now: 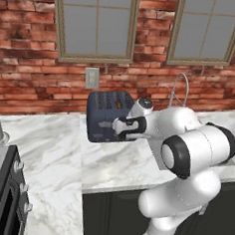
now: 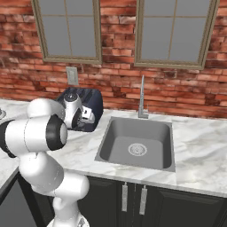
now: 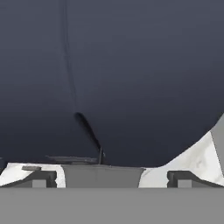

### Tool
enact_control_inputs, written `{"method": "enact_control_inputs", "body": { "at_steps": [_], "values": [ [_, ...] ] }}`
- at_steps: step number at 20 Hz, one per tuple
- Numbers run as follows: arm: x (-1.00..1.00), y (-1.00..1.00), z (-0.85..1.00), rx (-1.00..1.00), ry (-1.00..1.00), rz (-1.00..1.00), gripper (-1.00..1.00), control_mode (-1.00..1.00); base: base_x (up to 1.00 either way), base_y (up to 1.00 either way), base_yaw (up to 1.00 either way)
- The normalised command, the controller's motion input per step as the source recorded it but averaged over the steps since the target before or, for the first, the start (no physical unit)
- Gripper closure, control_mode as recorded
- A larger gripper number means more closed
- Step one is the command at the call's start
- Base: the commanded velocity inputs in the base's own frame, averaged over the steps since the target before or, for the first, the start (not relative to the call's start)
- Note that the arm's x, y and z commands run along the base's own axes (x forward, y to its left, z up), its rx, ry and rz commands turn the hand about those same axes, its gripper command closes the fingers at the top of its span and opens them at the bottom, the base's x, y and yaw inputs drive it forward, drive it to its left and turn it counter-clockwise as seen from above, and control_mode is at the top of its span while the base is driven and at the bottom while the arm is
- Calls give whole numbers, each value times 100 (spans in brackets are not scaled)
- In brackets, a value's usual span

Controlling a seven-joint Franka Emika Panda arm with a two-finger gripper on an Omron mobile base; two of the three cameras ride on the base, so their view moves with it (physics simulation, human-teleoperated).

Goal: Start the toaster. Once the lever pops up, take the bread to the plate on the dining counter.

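My gripper [image 1: 119, 128] sits right up against the front face of the toaster [image 1: 106, 113], its fingers spread wide with nothing between them. In the hand view the two dark fingertips [image 3: 39, 178] stand far apart at the bottom, and the navy wall of the toaster [image 3: 131, 74] looms just ahead, with a thin dark slot running down it and a strip of marble showing beneath.

From the left base view, the toaster stands on the marble worktop [image 1: 62, 150] close to the brick wall [image 1: 33, 68], just below a pale wall outlet [image 1: 91, 77]. Its slots show on top; I cannot tell whether bread sits in them. My arm reaches across the worktop toward it, and the hand covers the lower right part of the toaster's front.

From the right base view, the toaster [image 2: 91, 106] is partly hidden behind my wrist, and my gripper [image 2: 87, 116] is at its front. The steel sink [image 2: 137, 144] lies to its right, set into the same worktop, with a tall faucet [image 2: 142, 95] at its back edge. Two windows [image 2: 68, 29] sit in the brick wall above.
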Motion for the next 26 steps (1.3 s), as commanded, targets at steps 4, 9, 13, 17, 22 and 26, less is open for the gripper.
{"method": "enact_control_inputs", "body": {
  "at_steps": [4, 9, 13, 17, 22, 26],
  "values": [
    [0, -11, 51, 0, 0, 0, -100, -100, 0, 0, 0],
    [0, -14, 54, 0, 0, 0, -100, -100, 0, 0, 0],
    [0, -1, 36, 0, -3, 1, -100, -100, 0, 0, 0],
    [-4, 0, 6, 0, -23, 1, -100, -100, 0, 0, 0],
    [-5, 3, 9, 0, -34, 0, -100, -100, 0, 0, 0],
    [-11, 9, 7, 0, -27, 0, -100, -100, 0, 0, 0]
  ]
}}
